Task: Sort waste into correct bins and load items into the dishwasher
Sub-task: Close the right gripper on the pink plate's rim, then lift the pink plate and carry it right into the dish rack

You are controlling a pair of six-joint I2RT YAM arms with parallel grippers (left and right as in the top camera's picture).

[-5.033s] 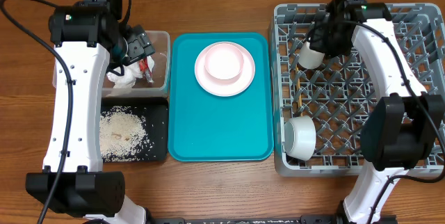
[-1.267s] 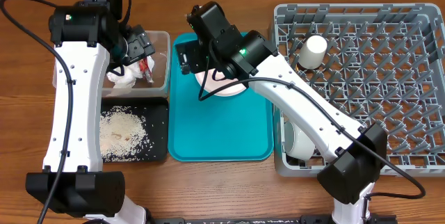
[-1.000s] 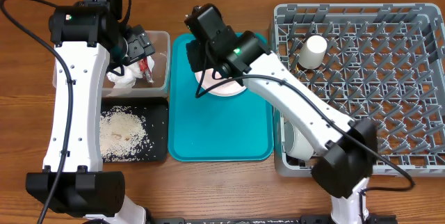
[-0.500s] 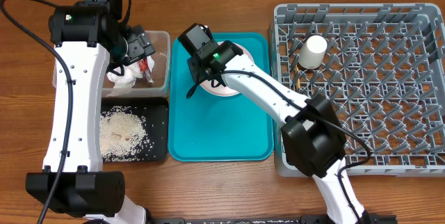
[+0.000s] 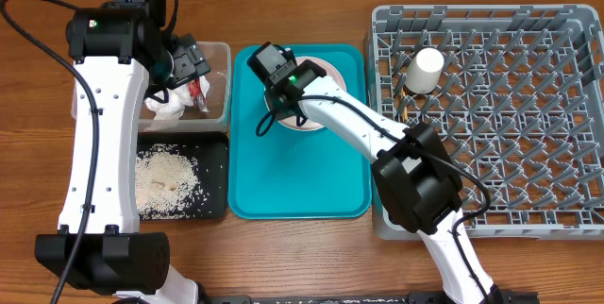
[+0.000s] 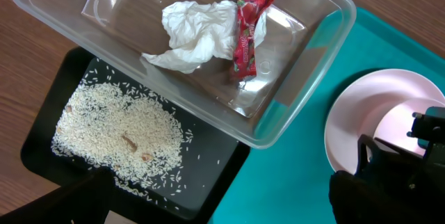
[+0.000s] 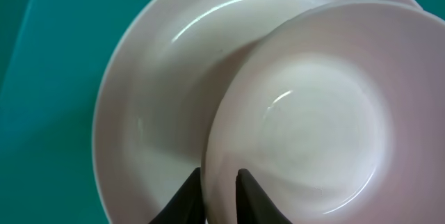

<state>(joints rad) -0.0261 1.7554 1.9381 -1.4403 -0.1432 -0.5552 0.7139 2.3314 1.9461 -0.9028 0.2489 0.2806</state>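
Note:
A white bowl [image 7: 320,113] sits in the pale pink plate [image 7: 153,113] on the teal tray. My right gripper [image 7: 218,175] has its jaws closed on the bowl's near rim, one finger inside and one outside; in the overhead view it [image 5: 283,104] covers the bowl. My left gripper [image 5: 192,66] hangs open and empty over the clear tub [image 6: 306,64], which holds the crumpled napkin [image 6: 191,33] and the red wrapper [image 6: 247,33]. Rice [image 6: 118,130] lies in the black tray [image 6: 222,168]. The white cup [image 5: 425,70] lies in the grey rack [image 5: 528,134]. The second bowl is hidden under my right arm.
The teal tray [image 5: 302,172] lies between the bins and the rack. My right arm stretches across the rack's left edge and the tray. Thin chopsticks [image 5: 403,108] lie in the rack below the cup. Bare wooden table runs along the front.
My right arm left the cup in the rack, swung left over the teal tray and came down onto the bowl's rim. My left arm has not moved.

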